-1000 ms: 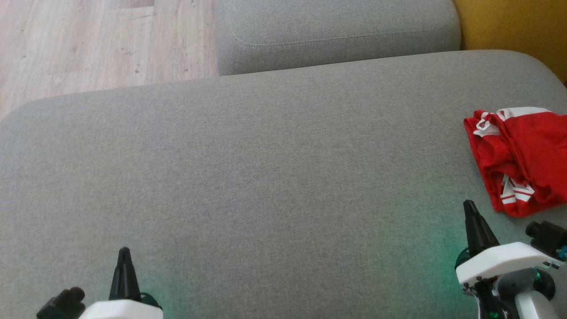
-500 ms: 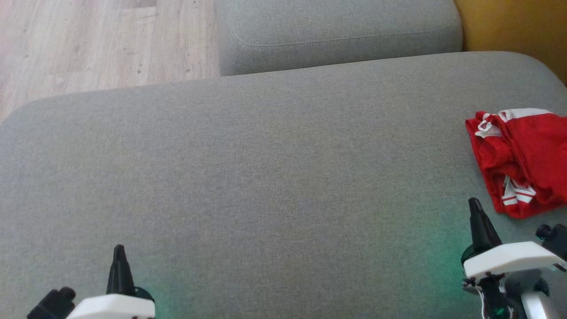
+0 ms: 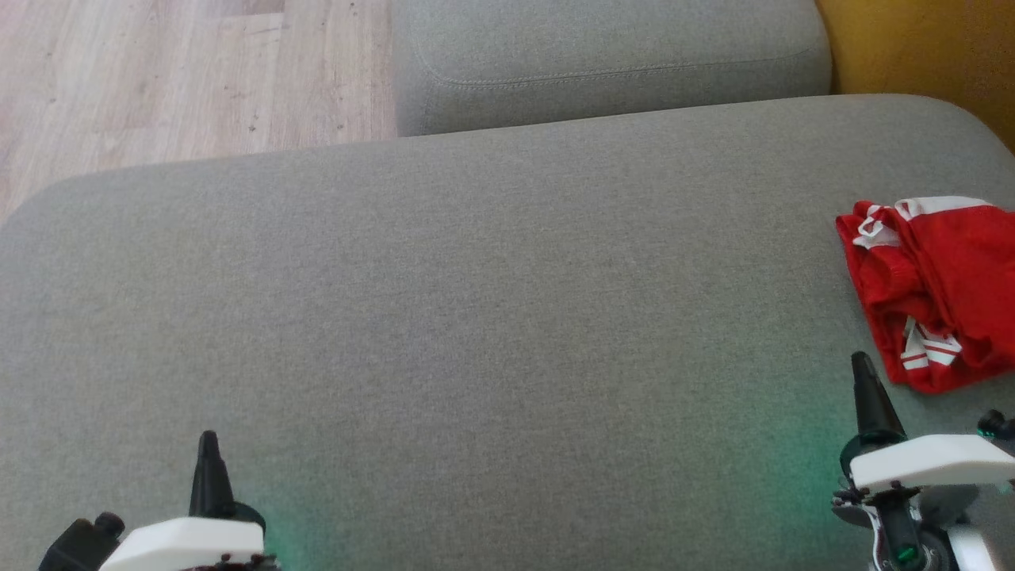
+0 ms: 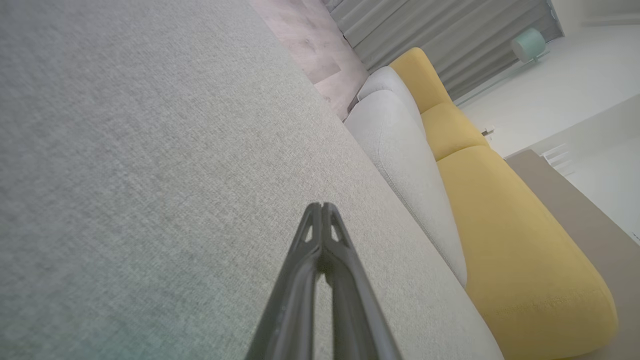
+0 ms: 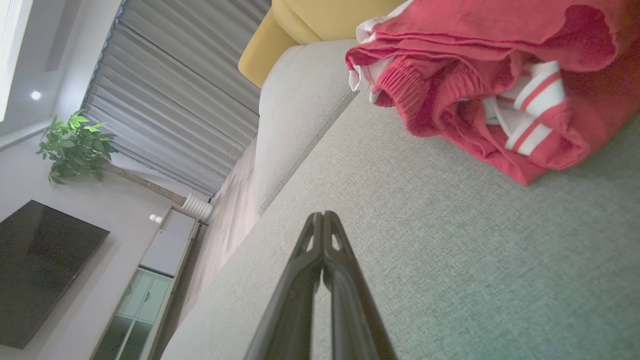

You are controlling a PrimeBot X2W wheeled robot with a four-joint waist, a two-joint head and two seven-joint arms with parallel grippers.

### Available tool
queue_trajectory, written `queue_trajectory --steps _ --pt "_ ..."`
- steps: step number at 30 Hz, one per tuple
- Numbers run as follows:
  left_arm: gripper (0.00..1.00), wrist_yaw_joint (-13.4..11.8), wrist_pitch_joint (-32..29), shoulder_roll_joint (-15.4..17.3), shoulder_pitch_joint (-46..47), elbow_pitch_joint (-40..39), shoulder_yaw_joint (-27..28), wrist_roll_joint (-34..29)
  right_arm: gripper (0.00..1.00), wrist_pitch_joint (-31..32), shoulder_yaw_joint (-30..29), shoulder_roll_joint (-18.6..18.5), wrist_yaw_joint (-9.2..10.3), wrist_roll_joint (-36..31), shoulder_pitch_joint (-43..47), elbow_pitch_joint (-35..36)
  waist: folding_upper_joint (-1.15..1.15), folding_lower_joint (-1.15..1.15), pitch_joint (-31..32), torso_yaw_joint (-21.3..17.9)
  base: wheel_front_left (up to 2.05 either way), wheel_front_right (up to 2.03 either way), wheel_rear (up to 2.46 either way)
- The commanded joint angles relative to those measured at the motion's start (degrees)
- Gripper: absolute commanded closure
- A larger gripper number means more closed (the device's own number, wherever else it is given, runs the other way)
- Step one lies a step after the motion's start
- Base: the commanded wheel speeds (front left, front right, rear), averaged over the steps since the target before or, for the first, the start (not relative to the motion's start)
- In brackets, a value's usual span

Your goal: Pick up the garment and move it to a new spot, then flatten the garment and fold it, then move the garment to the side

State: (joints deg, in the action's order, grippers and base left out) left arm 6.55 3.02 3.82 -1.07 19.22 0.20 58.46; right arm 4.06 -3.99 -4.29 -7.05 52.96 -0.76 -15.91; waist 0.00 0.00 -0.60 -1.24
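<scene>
A red garment (image 3: pixel 944 277) with white striped trim lies folded at the right edge of the grey sofa seat (image 3: pixel 476 317), partly cut off by the picture's edge. In the right wrist view the garment (image 5: pixel 490 85) sits ahead and to the right of the fingertips. My right gripper (image 3: pixel 862 366) is shut and empty, hovering just short of the garment's near corner; its tips (image 5: pixel 323 216) meet. My left gripper (image 3: pixel 208 438) is shut and empty at the lower left, far from the garment, its tips (image 4: pixel 321 206) pressed together over bare cushion.
A second grey cushion (image 3: pixel 610 55) lies beyond the seat, with yellow upholstery (image 3: pixel 928 47) at the far right and wooden floor (image 3: pixel 158 71) at the far left. The left wrist view shows the yellow sofa section (image 4: pixel 515 235) beside the grey one.
Both grippers have moved up slightly in the head view, the right one also drifting right. The whole picture has shifted slightly, so the camera moved; the garment lies as before.
</scene>
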Motion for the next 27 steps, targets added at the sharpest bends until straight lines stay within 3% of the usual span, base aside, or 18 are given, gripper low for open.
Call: queue_trajectory --steps 1,27 --pt "1.00 0.3 -0.4 0.2 3.2 -2.1 1.8 1.3 1.00 0.3 0.3 0.0 -0.25 1.7 -3.4 1.9 0.00 0.00 0.0 0.0 0.00 0.00 0.00" --pt "1.00 0.6 -4.7 -0.3 5.1 -3.5 3.9 16.5 1.00 1.3 -1.0 0.7 -0.34 19.2 -4.4 1.9 0.00 0.00 0.2 0.6 0.00 0.00 0.00"
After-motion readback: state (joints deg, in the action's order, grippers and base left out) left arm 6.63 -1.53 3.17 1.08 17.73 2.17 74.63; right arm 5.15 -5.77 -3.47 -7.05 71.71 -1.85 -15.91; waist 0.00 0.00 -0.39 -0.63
